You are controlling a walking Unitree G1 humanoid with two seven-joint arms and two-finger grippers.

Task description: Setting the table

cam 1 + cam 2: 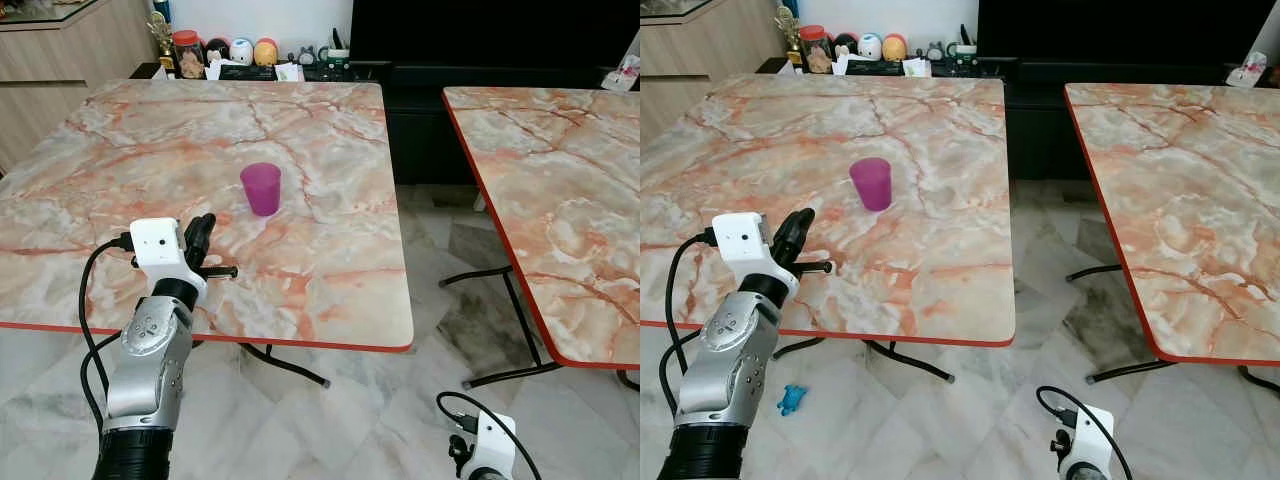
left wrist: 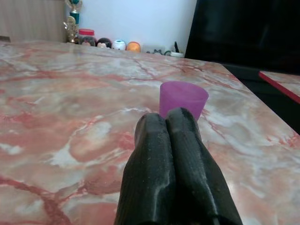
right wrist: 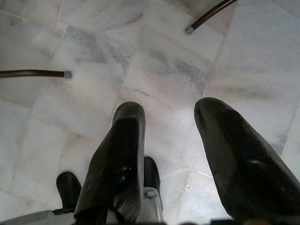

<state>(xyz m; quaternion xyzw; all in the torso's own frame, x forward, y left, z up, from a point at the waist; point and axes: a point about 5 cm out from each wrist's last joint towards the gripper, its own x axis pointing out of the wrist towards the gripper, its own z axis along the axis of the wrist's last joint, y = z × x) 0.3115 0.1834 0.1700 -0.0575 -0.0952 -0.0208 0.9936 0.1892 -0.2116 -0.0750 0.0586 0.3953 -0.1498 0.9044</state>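
Reaching over the near part of the square pink-and-white marble-patterned counter with the red edge (image 1: 300,290), the left tool (image 1: 203,236) is hovering a little above the surface with its two long black fingers (image 2: 168,154) pressed together and nothing between them. Its tips are pointing at the small translucent purple plastic cup (image 1: 261,188), which is standing upright and alone near the middle of that counter, just beyond the tool and apart from it.

The step in hand looks like the approach to the cup, the one piece of tableware on the counter. As I judge it, the next move is calling for the fingers to spread wide enough to pass either side of the cup, then for a short advance until its wall is sitting between them. The cup is light and tapered, so a nudge from closed fingers is likely to tip or slide it.

The right tool (image 3: 173,140) is hanging low beside the counter, over the pale marble floor tiles (image 3: 154,61), with its fingers parted and empty. A second, matching counter (image 1: 560,200) is standing well apart from the cup, on the robot's right.
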